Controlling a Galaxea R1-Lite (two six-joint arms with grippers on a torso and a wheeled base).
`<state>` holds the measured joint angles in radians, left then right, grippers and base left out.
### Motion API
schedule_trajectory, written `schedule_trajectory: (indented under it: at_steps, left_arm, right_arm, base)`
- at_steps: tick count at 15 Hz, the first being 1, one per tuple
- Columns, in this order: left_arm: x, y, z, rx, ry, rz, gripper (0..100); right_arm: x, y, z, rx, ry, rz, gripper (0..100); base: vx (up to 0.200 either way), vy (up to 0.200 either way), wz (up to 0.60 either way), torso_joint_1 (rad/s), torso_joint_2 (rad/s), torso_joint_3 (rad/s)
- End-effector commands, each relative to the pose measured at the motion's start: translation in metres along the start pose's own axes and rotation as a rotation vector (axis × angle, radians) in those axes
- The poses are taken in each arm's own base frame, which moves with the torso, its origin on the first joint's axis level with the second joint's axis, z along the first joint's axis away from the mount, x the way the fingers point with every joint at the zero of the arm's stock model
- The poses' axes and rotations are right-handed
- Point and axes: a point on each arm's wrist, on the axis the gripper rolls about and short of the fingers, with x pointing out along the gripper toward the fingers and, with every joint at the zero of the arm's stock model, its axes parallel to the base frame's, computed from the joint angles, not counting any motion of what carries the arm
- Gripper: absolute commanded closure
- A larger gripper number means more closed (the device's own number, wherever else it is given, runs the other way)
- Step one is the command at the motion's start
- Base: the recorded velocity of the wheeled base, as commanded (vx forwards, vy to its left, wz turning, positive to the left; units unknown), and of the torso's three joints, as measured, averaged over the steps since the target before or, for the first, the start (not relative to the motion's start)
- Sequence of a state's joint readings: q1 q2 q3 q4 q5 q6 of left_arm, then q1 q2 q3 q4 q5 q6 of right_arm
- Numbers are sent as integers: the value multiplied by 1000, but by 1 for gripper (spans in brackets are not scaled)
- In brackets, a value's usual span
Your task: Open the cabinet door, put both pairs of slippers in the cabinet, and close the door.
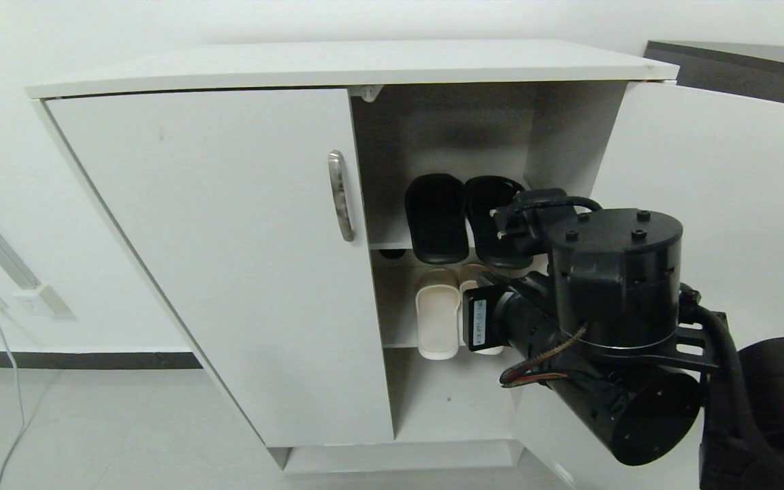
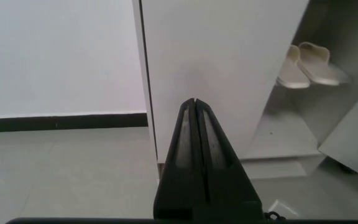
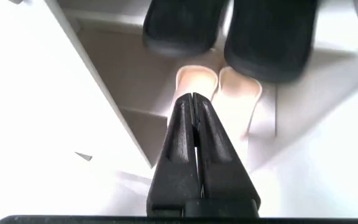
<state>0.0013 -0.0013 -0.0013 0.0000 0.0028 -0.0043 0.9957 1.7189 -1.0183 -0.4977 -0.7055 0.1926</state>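
Black slippers (image 1: 436, 218) sit on the cabinet (image 1: 337, 64) shelf above your right gripper (image 3: 192, 96); cream slippers (image 1: 437, 313) lie just beyond its closed, empty tips. Your left gripper (image 2: 194, 102) is likewise closed, empty. The wrist label (image 1: 477, 316) is too small to read.

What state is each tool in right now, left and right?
Left tool: closed, holding nothing.
Right tool: closed, holding nothing.
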Motion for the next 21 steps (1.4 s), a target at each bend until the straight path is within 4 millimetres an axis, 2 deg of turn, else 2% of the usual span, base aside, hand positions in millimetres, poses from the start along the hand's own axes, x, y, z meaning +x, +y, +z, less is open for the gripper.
schedule_trajectory:
  at_steps: [1,8,14,21]
  left_arm:
    - [0,0,0,0,1,1,100]
    - [0,0,0,-2,1,1,100]
    - [0,0,0,-2,1,1,100]
    - [0,0,0,-5,1,4,100]
  right_arm:
    - [2,1,-3,-6,8,-2,100]
    - [11,5,-17,-13,20,-6,100]
    - [18,3,-37,-43,64,50,100]
    - [20,-1,-43,-54,83,37,100]
  base:
    - [-200,0,0,2,7,-2]
    - [-200,0,0,2,4,2]
    - [-200,0,0,2,0,7]
    - [0,0,0,0,0,0]
